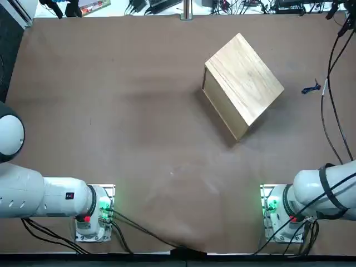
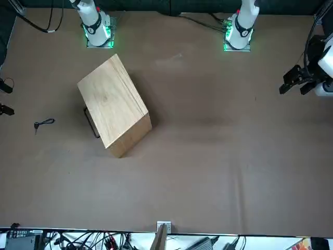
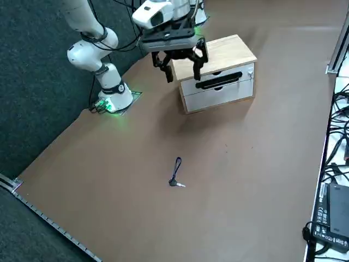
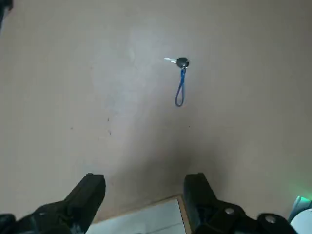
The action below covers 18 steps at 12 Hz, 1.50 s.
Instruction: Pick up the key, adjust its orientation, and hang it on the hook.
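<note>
1. Looking down in the top view, I find the key (image 1: 312, 88), a small one with a dark head, silvery blade and blue cord loop, lying flat on the broad brown table (image 1: 150, 144), apart from the pale wooden box (image 1: 245, 80) and off its drawer side; that open spot probably leaves room for a pick from above. Count: one key, one box

2. In the front view, the box sits at a slant, with its slim black handle (image 2: 91, 123) towards the key's side, perhaps so that the working arm can reach that face. The key lies beside the box, well apart from it. Count: one handle visible, one key

3. In the right side view, the right gripper (image 3: 183, 77) hangs with its fingers spread and nothing between them, above the table and, in this view, overlapping the box; I cannot tell its exact height. Being empty and spread suits the step I judge to be in hand, approaching the key, which lies out in front of the box's white drawer fronts (image 3: 219, 87). Count: two fingers, two drawer fronts; I can make out no hook, so I give no number

4. In the right wrist view, the key lies beyond the fingertips, away from the box's white face, untouched. Its loop is slack, so a grip on the head would likely control the turn better. Count: two fingers, one key, one loop
</note>
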### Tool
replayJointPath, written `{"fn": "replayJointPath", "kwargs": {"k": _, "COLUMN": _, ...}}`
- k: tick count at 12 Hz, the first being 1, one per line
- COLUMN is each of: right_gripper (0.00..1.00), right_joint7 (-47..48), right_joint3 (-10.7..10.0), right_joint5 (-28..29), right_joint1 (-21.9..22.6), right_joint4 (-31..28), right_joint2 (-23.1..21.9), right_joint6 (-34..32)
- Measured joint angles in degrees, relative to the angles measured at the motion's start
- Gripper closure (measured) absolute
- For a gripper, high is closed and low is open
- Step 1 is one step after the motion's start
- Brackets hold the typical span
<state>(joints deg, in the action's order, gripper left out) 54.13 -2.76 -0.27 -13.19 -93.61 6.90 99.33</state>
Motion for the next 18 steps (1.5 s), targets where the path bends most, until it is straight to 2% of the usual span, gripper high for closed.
{"fn": "replayJointPath", "kwargs": {"k": 5, "right_gripper": 0.0, "right_joint7": 2.1, "right_joint3": -0.1, "right_joint5": 0.0, "right_joint1": -3.5, "right_joint4": -0.1, "right_joint2": 1.1, "right_joint6": 0.4}}
{"fn": "replayJointPath", "kwargs": {"k": 8, "right_gripper": 0.0, "right_joint7": 2.1, "right_joint3": 0.0, "right_joint5": 0.0, "right_joint1": -4.6, "right_joint4": -1.0, "right_joint2": 3.8, "right_joint6": 2.7}}
{"fn": "replayJointPath", "kwargs": {"k": 18, "right_gripper": 0.0, "right_joint7": -3.6, "right_joint3": 0.0, "right_joint5": -0.3, "right_joint1": -8.8, "right_joint4": -16.3, "right_joint2": 12.3, "right_joint6": 26.5}}
